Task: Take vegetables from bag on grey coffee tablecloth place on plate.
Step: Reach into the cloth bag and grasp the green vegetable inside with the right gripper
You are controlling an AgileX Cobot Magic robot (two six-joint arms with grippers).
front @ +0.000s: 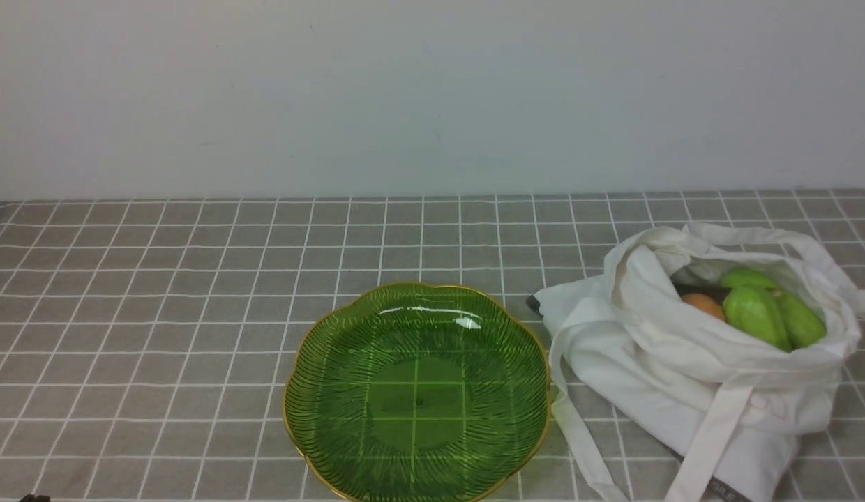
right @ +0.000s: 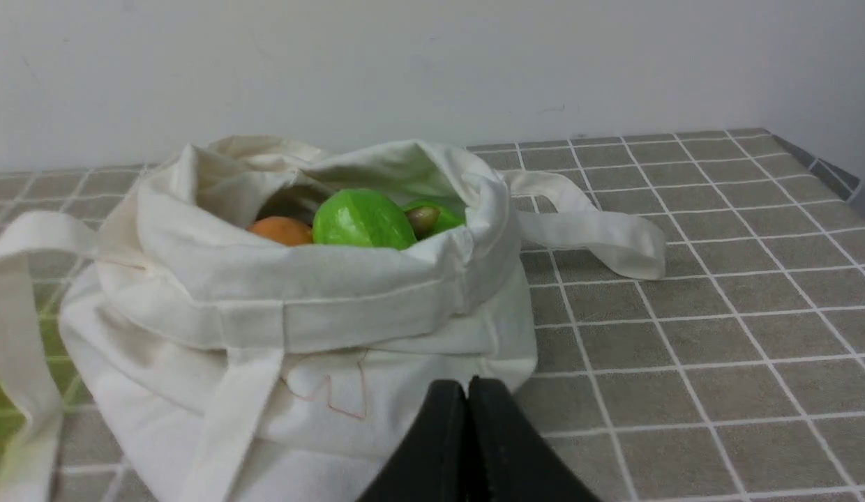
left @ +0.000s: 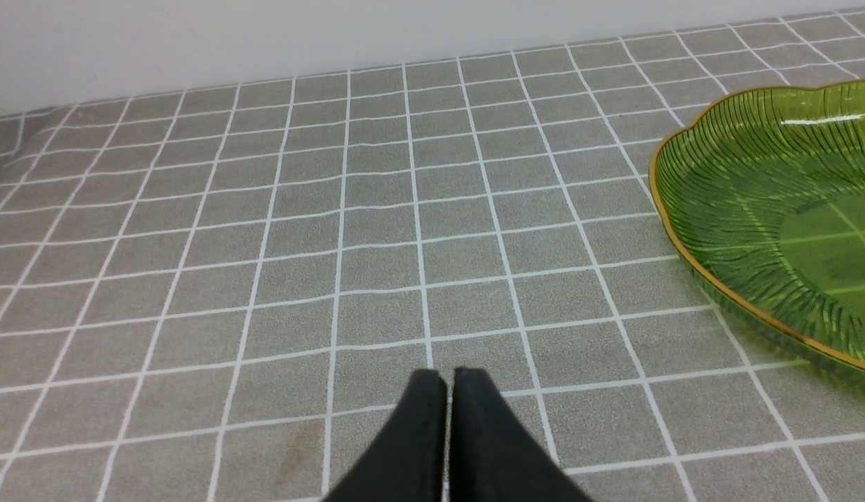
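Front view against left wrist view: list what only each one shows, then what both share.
Only the front view: the white bag, open at the top, with green gourds and a small orange vegetable inside.
Only the left wrist view: the left gripper, jaws shut and empty, with bare tablecloth beyond it. A dark speck at the front view's bottom edge is too small to identify.
Both: the empty green plate and the grey grid tablecloth.
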